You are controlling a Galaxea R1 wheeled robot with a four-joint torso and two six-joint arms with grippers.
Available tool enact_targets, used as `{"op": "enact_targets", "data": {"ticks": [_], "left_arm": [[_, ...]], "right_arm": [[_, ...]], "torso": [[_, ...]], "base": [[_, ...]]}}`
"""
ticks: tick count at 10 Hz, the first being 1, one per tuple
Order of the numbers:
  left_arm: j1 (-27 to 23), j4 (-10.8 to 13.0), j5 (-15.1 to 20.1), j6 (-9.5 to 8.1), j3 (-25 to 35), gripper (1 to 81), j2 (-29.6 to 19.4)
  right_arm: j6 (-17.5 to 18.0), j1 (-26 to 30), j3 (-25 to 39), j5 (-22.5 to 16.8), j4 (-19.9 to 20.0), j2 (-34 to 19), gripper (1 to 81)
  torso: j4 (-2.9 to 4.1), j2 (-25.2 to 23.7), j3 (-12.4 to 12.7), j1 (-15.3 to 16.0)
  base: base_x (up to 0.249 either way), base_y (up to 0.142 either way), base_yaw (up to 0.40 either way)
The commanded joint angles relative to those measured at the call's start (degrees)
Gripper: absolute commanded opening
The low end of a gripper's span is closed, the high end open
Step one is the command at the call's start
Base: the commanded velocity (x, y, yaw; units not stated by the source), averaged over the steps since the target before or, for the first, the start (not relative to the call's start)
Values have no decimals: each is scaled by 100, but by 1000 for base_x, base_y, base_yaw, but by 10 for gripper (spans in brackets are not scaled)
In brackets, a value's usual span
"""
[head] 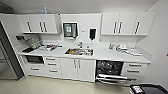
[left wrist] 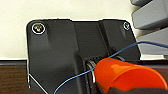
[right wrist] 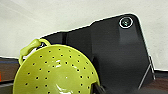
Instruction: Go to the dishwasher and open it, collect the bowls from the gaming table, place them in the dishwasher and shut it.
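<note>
The stainless-steel dishwasher [head: 110,72] stands open. An orange plastic bowl [left wrist: 125,75] sits at the left tool, a perforated lime-green bowl [right wrist: 56,72] at the right; neither tool's grip can be told.

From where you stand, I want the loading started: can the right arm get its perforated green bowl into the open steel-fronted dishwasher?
Probably not yet. The dishwasher stands open under the white counter with bare floor before it, but looks too far off; the green bowl sits at the right wrist.
</note>
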Motion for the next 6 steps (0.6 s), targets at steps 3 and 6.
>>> {"op": "enact_targets", "data": {"ticks": [3,6], "left_arm": [[-293,-33,208,1,45,10,-22],[-285,-33,208,1,36,10,-22]], "right_arm": [[-14,290,35,-149,-58,-38,10],[-14,308,53,-157,-67,-21,10]], "torso": [[0,0,0,0],[0,-2,0,-2]], "base": [[136,0,0],[136,0,0]]}}
